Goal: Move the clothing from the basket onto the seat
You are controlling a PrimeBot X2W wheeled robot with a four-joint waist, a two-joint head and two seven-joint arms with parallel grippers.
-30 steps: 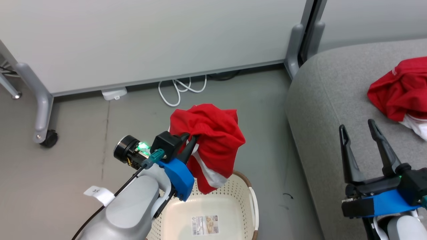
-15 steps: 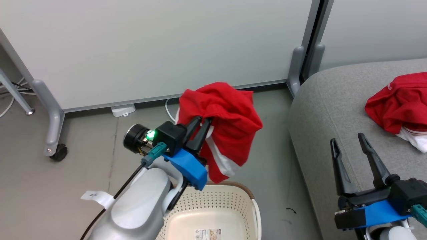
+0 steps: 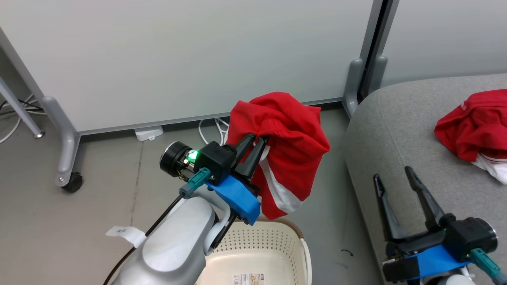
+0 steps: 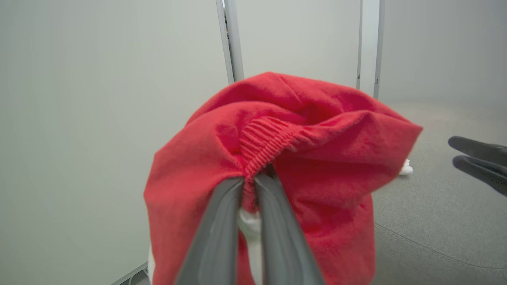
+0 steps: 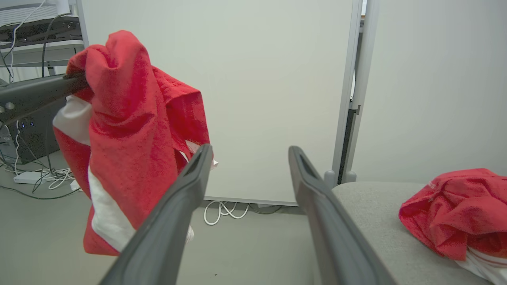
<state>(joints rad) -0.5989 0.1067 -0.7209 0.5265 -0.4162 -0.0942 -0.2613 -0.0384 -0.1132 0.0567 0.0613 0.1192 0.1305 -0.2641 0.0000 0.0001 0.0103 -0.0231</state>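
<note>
Your left gripper [image 3: 259,139] holds one red garment [image 3: 293,130] up over the far rim of the basket [image 3: 295,233].

Its jaws are clamped on the garment's ribbed band, and a white stripe shows lower down. The cloth hangs beside the seat [image 3: 396,126], apart from it. A second red garment [image 3: 471,124] with white trim lies crumpled on the seat. Your right gripper [image 3: 392,174] hovers at the seat's near edge, spread wide and empty. The printed label [image 3: 247,279] on the basket floor and the handwritten tag [image 3: 123,230] by your left forearm are too small to read.

White partition [image 3: 178,59] — grey floor [image 3: 59,237]
</note>
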